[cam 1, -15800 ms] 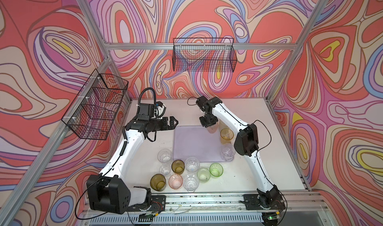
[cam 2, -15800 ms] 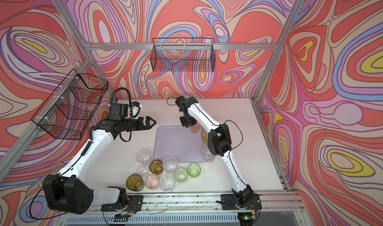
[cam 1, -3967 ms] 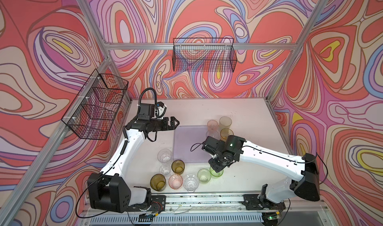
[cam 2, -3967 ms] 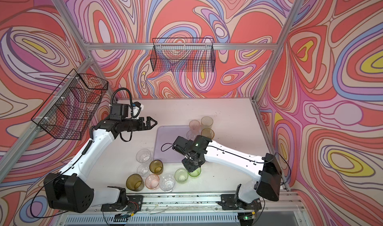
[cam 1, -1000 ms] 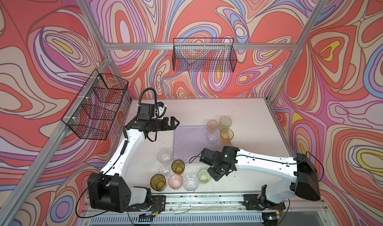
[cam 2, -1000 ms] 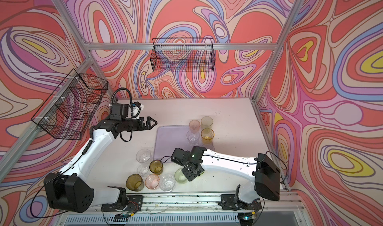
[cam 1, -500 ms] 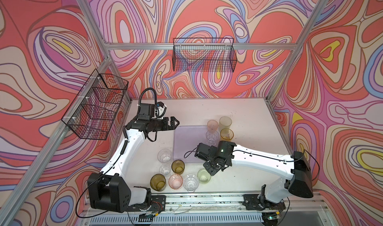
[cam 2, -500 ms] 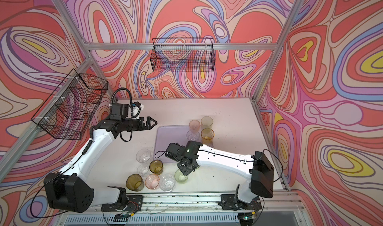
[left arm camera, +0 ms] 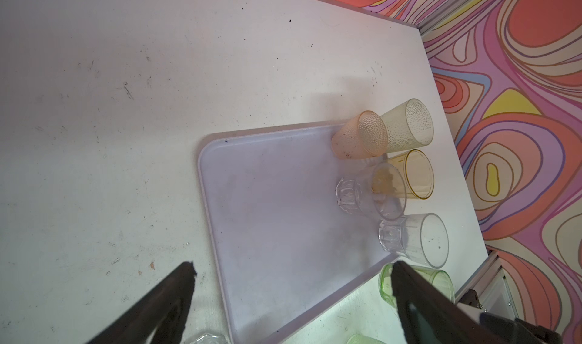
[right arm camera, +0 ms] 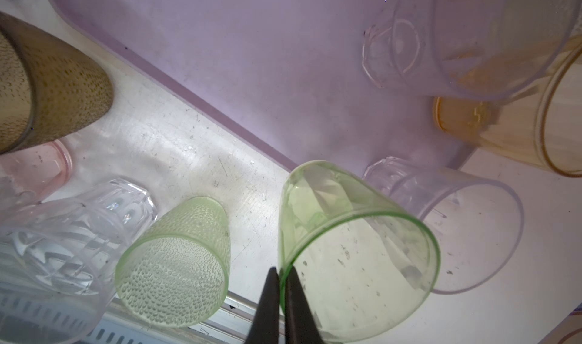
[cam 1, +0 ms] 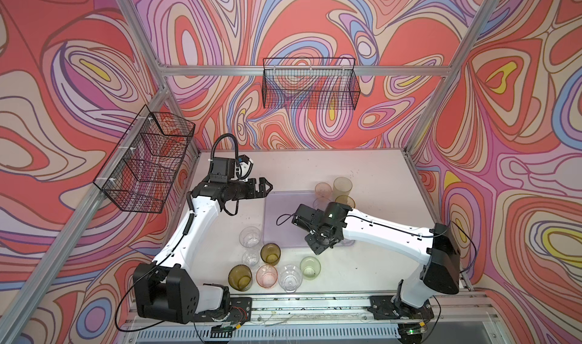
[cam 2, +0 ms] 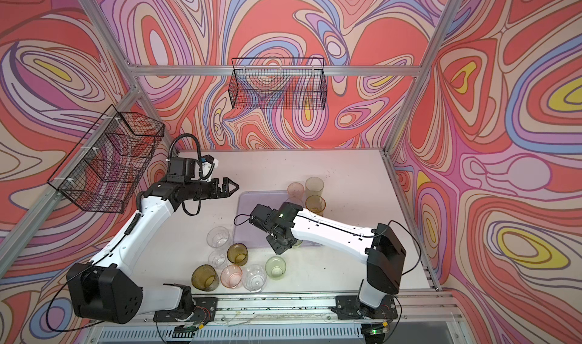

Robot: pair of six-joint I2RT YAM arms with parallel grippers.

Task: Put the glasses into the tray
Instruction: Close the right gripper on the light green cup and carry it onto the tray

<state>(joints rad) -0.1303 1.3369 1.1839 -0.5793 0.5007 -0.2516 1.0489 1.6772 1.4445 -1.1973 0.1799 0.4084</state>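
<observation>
My right gripper [right arm camera: 282,270] is shut on the rim of a bright green glass [right arm camera: 352,248], one finger inside and one outside. It holds the glass at the front rim of the lilac tray [cam 1: 283,213] [cam 2: 248,207], near the right corner. In both top views the gripper [cam 1: 318,248] [cam 2: 280,248] hides most of that glass. At the tray's right edge stand a pink glass [left arm camera: 356,137], a taller pale yellow-green one [left arm camera: 406,126], a yellow one [left arm camera: 415,175] and two clear ones [left arm camera: 371,191]. My left gripper [cam 1: 267,188] [left arm camera: 293,265] hangs open and empty beyond the tray's left side.
Several loose glasses stand on the table in front of the tray: clear [cam 1: 250,236], olive-brown [cam 1: 270,253], olive [cam 1: 240,277], pink [cam 1: 267,276], clear [cam 1: 290,277] and pale green [cam 1: 310,267]. Black wire baskets hang on the back wall [cam 1: 310,84] and the left wall [cam 1: 148,162].
My right gripper has carried the bright green glass a little left and back from the front group to the tray's front rim. The left arm has not moved.
</observation>
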